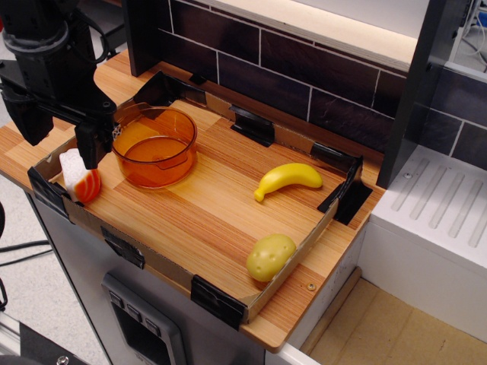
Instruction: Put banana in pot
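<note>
The yellow toy banana [289, 179] lies on the wooden tray floor, right of centre, curved with its tapered ends pointing left-down and right. The translucent orange pot [154, 146] stands upright and empty at the tray's back left. My black gripper [61, 135] hangs at the far left, beside the pot's left rim and well away from the banana. Its two fingers [90, 144] stand wide apart with nothing between them.
A lumpy yellow-tan toy potato [270, 256] lies near the tray's front right edge. A white-and-orange toy piece [80, 176] sits at the left corner under the gripper. Low cardboard walls [144, 255] with black clips ring the tray. A dark tiled wall [304, 65] stands behind.
</note>
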